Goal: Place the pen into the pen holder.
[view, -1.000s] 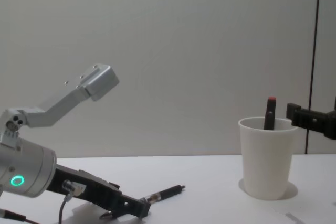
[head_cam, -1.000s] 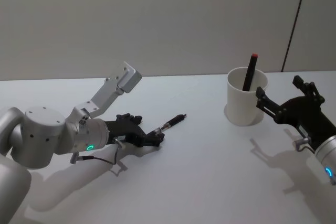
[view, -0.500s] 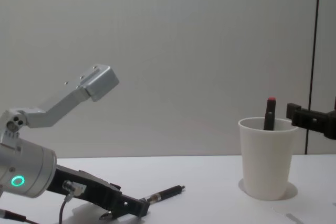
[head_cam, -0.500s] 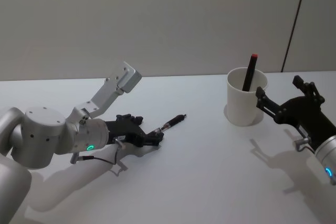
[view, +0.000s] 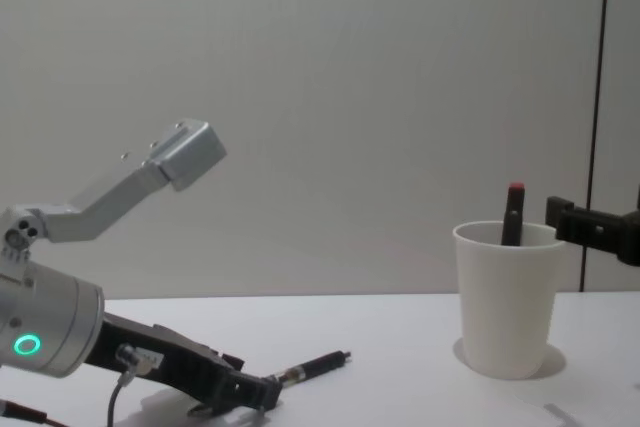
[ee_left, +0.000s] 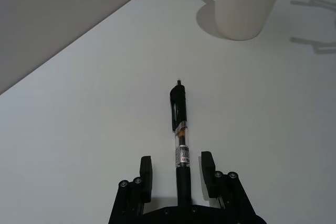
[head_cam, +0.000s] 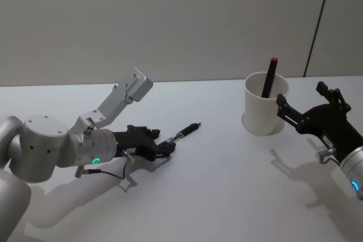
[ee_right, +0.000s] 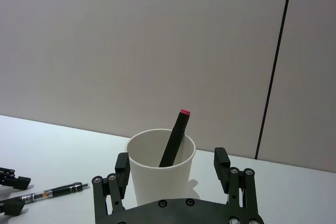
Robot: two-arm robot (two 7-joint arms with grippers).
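A black pen (head_cam: 185, 132) with a clear midsection lies flat on the white table (head_cam: 227, 185), left of centre. My left gripper (head_cam: 165, 146) is low over the table at the pen's writing end. In the left wrist view the gripper (ee_left: 177, 161) is open, one finger on each side of the pen (ee_left: 179, 129), with gaps between. The pen holder (head_cam: 264, 111), a white paper cup, stands at the right with a red-tipped black pen (head_cam: 270, 77) leaning inside. My right gripper (head_cam: 302, 96) hovers open just right of the cup, aimed at it (ee_right: 157, 182).
The left arm's grey wrist-camera bracket (head_cam: 127, 92) rises above the table behind the left gripper. A plain wall runs along the table's far edge. Bare table surface lies between the pen and the cup.
My left gripper has drawn back slightly along the pen toward the left. The pen, the cup and the right gripper have not moved.
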